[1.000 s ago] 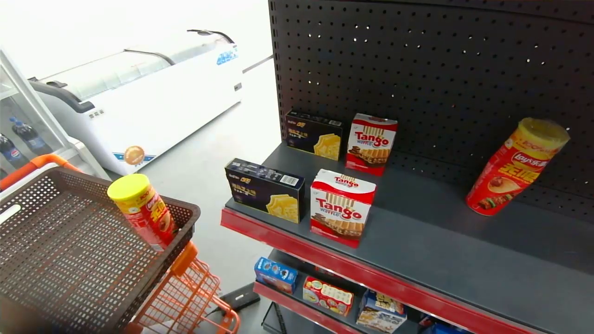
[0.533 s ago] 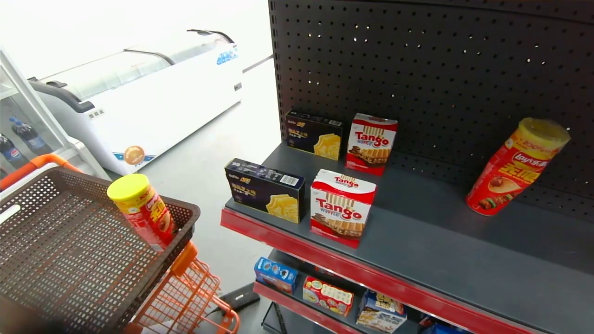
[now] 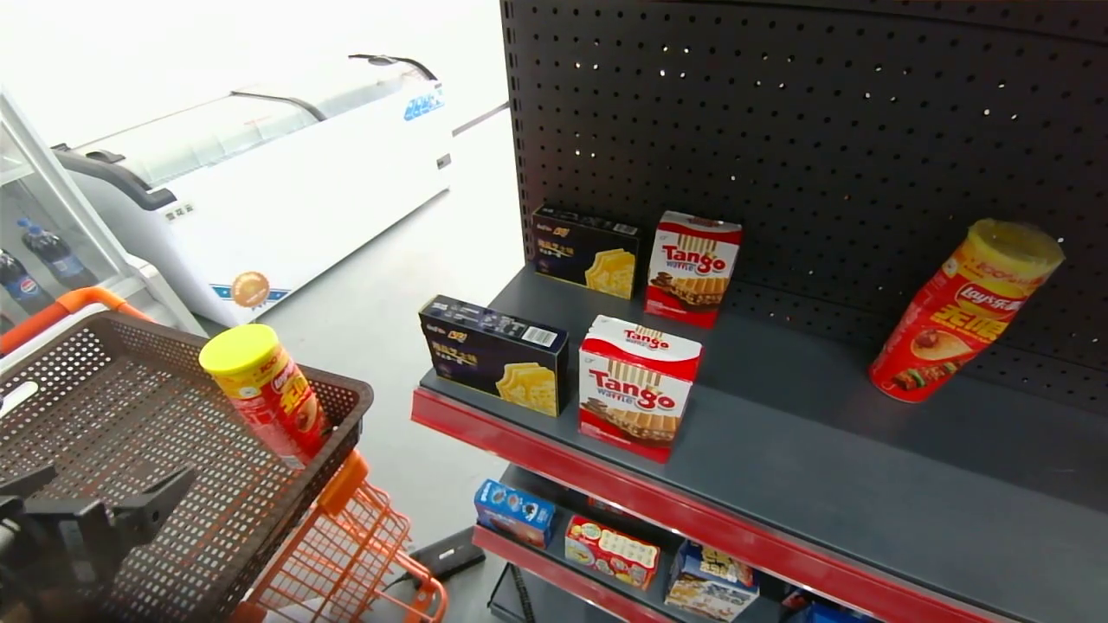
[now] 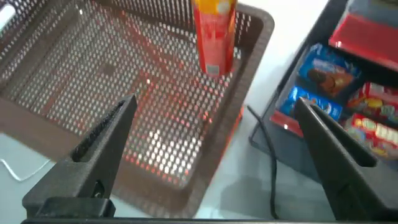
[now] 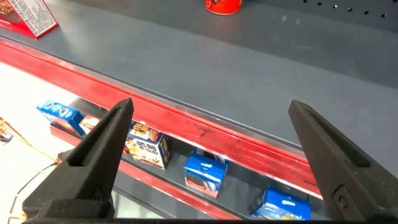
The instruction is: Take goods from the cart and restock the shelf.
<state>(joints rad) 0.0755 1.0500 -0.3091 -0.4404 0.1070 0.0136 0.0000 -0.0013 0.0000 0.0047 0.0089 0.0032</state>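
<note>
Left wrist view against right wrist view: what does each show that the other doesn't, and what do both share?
Left wrist alone: the left gripper, jaws open, over the cart's brown basket with a chips can upright in it. Right wrist alone: the right gripper, jaws open, before the grey top shelf carrying a red can. Both: blue snack boxes beneath that shelf.

Grey shelf (image 3: 822, 450) holds two dark boxes (image 3: 493, 355), two red boxes (image 3: 636, 398), one tilted can (image 3: 961, 311)
</note>
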